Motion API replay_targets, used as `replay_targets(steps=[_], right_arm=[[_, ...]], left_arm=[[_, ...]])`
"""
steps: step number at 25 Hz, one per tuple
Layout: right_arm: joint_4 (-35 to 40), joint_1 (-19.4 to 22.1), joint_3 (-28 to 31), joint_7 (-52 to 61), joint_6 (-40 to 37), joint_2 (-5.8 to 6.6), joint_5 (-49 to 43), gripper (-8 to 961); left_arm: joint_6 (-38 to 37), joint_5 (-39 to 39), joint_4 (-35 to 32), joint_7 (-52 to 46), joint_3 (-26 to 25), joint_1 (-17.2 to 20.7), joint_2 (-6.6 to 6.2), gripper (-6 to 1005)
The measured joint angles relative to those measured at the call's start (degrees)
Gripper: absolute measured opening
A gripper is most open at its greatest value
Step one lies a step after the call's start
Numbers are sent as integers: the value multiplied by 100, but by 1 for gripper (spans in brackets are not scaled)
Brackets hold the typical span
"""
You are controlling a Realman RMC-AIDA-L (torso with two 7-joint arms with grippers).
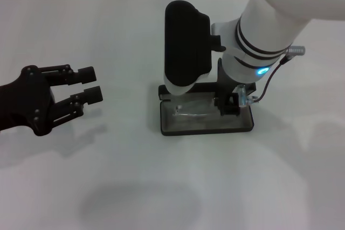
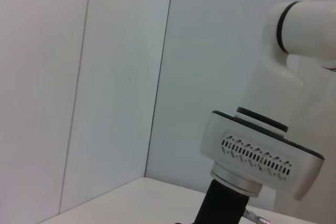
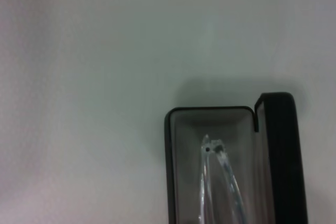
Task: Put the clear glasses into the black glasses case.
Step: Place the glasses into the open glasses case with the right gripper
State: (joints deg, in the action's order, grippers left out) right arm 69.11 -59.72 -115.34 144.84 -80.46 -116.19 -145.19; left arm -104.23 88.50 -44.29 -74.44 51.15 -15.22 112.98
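The black glasses case [image 1: 207, 131] lies open at the table's middle, its lid standing up at the back. Inside it, on the grey lining, lie the clear glasses [image 1: 188, 112]. My right gripper [image 1: 228, 104] is down at the case's right end, right at the glasses' end. The right wrist view looks along the open case [image 3: 170, 171], with its lid [image 3: 281, 156] on edge and the glasses [image 3: 212, 147] running from the far end toward the camera. My left gripper [image 1: 90, 83] hovers open and empty far to the left.
The white tabletop [image 1: 172, 187] runs in all directions around the case. The right arm's white forearm [image 1: 269, 30] and a black housing [image 1: 186, 41] hang over the case's back. The left wrist view shows only walls, a strip of the tabletop and the right arm.
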Motion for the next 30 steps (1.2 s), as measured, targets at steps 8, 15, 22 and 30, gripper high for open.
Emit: replay_targets(steps=[8, 15, 22, 30], right_arm=[[5, 28, -35, 0, 121, 0, -18, 74], [4, 44, -41, 1, 180, 0, -19, 76], [76, 57, -46, 1, 177, 0, 6, 77], [665, 353, -5, -2, 26, 0, 38, 76]], left_arm=[[-10, 25, 0, 0, 0, 11, 7, 391], [-80, 35, 0, 0, -1, 21, 6, 388], [-98, 18, 6, 2, -4, 67, -1, 385], [-162, -14, 8, -43, -366, 86, -21, 382]])
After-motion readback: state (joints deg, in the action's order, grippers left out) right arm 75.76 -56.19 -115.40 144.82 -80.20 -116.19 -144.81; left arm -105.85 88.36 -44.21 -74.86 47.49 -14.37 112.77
